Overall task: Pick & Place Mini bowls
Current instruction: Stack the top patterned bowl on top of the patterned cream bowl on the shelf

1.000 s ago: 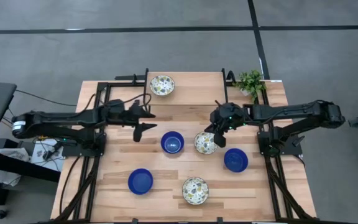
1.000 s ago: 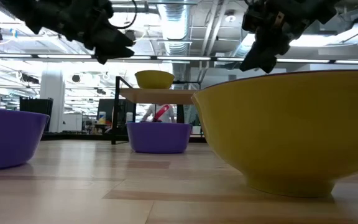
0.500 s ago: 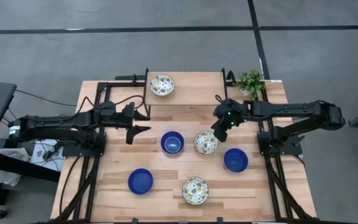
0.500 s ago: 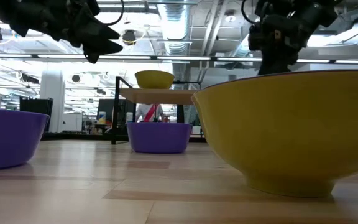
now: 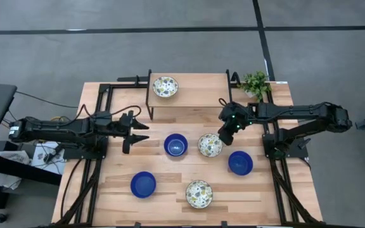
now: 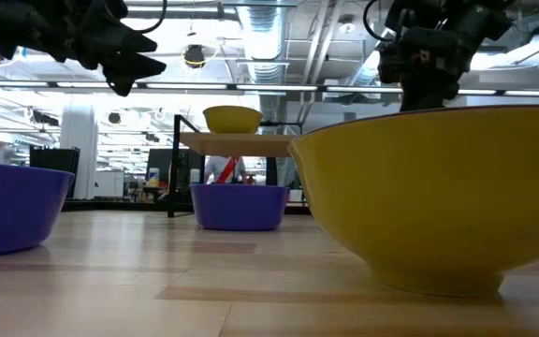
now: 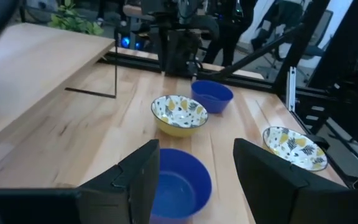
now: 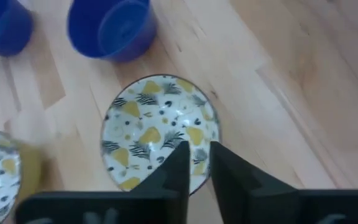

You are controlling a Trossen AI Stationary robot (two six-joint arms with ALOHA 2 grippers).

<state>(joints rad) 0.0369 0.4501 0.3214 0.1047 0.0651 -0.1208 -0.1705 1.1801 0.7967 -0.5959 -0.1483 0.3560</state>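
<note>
Six mini bowls stood on the bench (image 5: 189, 178): three blue and three cream with a yellow-and-dark leaf pattern. One patterned bowl (image 5: 165, 86) sat alone on the raised shelf (image 5: 198, 88) at the far side. On the main surface, a blue bowl (image 5: 175, 145) stood near the middle with a patterned bowl (image 5: 210, 145) just beside it on its right. A second blue bowl (image 5: 240, 163) lay further right and a little nearer. A third blue bowl (image 5: 143, 184) sat near-left, and the last patterned bowl (image 5: 198, 194) stood near-centre by the front edge. All six were upright and apart from each other.

One small plant (image 5: 255, 83) stood at the far right corner.

The right gripper (image 5: 224, 135) hung well above the far-right rim of the central patterned bowl. In the right wrist view its jaws stood only slightly parted, a narrow gap between the fingers (image 8: 178, 165), with that bowl's inside showing beyond them. They held nothing; the tips were clear of the rim.

The left gripper (image 5: 134, 134) hovered over bare wood left of the middle blue bowl, well clear of it. Its jaws stood wide apart and empty, the fingers (image 7: 143, 174) framing that blue bowl in the left wrist view.
</note>
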